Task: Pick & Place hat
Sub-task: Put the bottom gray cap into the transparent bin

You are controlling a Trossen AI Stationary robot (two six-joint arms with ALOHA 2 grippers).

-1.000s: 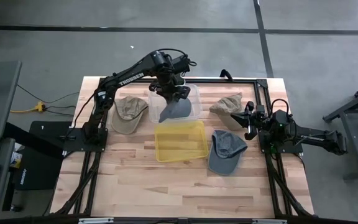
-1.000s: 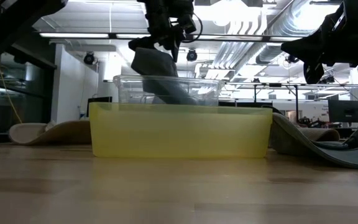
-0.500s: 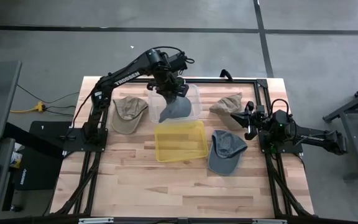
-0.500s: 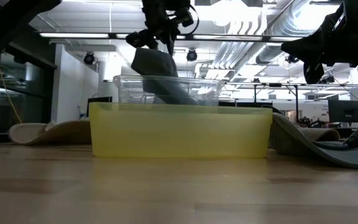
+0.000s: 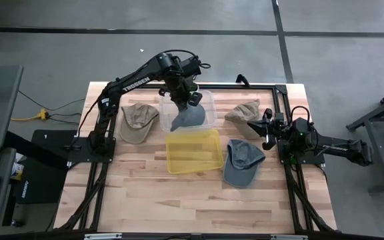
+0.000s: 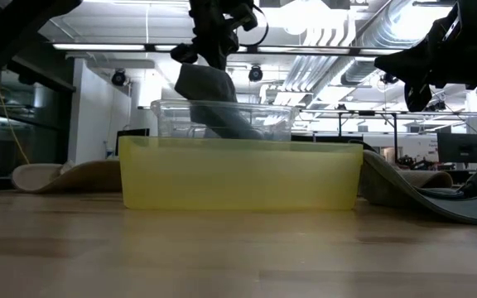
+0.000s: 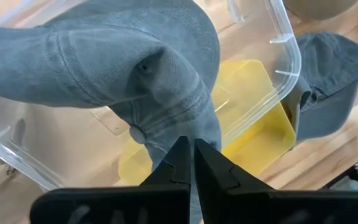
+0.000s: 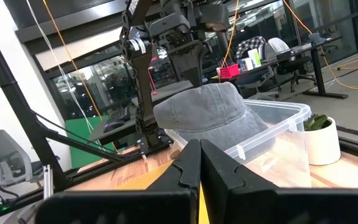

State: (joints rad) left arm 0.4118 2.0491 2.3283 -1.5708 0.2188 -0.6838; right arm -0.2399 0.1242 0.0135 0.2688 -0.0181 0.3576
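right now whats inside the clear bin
A grey hat sits propped in the clear bin, its crown rising above the rim. The hat hides most of the bin's floor, so anything beneath it cannot be seen.

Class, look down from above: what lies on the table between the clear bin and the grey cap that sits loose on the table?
In the high view, the yellow bin lies between the clear bin and the loose grey cap.

Place: robotics lab in an open industrial hall
Ceiling: exposed ducts [image 6: 338, 50], strip lights
Floor: grey concrete [image 5: 179, 47], dark lines
Bench: wooden table [image 5: 179, 200], black frame
Background: desks, office chairs [image 8: 272, 53], monitor [image 6: 456, 147], orange cables
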